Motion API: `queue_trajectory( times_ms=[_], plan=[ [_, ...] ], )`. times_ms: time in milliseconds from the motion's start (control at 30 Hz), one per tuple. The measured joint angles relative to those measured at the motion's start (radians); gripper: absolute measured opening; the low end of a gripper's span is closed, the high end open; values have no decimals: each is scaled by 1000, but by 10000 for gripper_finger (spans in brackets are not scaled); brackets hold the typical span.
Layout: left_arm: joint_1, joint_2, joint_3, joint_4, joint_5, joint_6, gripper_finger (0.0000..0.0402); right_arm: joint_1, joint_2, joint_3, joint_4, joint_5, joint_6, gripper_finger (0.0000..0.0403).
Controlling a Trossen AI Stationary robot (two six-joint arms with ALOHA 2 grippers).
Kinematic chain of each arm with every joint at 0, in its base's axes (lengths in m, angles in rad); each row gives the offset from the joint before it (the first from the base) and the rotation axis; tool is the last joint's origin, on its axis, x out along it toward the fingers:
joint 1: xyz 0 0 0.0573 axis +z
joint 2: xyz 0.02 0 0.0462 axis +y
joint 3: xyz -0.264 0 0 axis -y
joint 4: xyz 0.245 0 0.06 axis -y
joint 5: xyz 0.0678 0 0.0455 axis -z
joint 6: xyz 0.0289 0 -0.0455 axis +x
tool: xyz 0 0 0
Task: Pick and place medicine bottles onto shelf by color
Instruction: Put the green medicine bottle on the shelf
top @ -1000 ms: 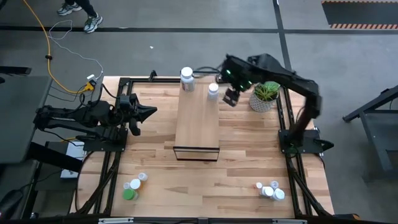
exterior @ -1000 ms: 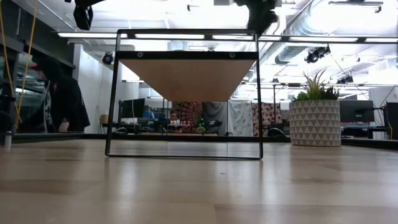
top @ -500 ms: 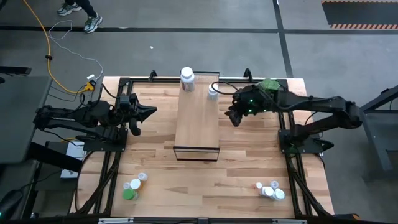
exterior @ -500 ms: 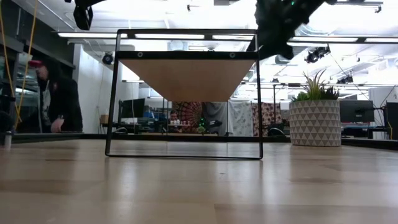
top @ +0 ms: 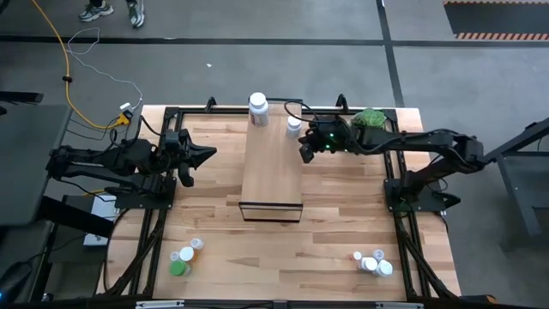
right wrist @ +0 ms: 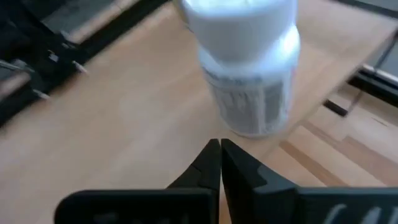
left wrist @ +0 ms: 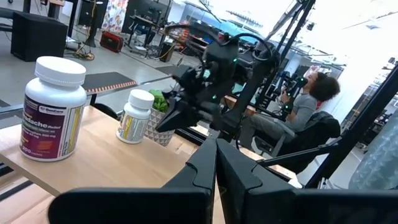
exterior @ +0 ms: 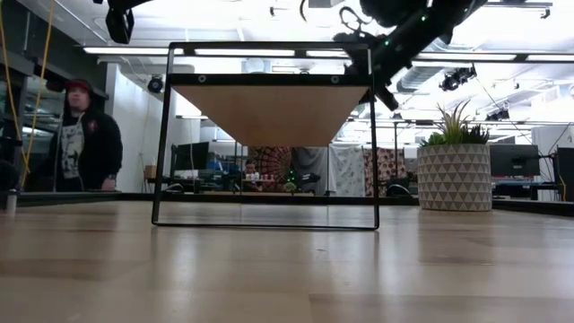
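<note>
A: Where do we stand? Two white bottles are on the shelf (top: pixel 273 163) at its far end — the big bottle (top: pixel 257 107) and the small bottle (top: pixel 294 126) near the right edge.

B: Our right pincer (top: pixel 304 151) sits just beside the small bottle, fingers pressed together, gripping nothing. The left pincer (top: pixel 190 158) waits over the counter (top: pixel 214 232) left of the shelf, also closed and empty.

A: So this placement looks done?

B: Not yet: the right pincer still has to push the small bottle farther in. Then we need another bottle — the green group (top: pixel 183 256) or the white cluster (top: pixel 371 263) at the near edge — and the right pincer must open first.
</note>
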Motion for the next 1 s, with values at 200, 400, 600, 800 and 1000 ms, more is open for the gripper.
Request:
queue_trajectory(
  times_ms=[200, 400, 600, 800, 1000],
  plan=[
    [0, 0, 0, 0, 0, -1, 0, -20, 40, 1, 82, 7, -11, 1],
    [0, 0, 0, 0, 0, -3, 0, -36, 47, 1, 167, 62, -36, 0],
    [0, 0, 0, 0, 0, -3, 0, -66, 47, 1, 234, 66, -30, 0],
    [0, 0, 0, 0, 0, -4, 0, -83, 47, 1, 284, 66, 6, 0],
    [0, 0, 0, 0, 0, -4, 0, -83, 96, 2, 352, 66, 88, 0]
  ],
)
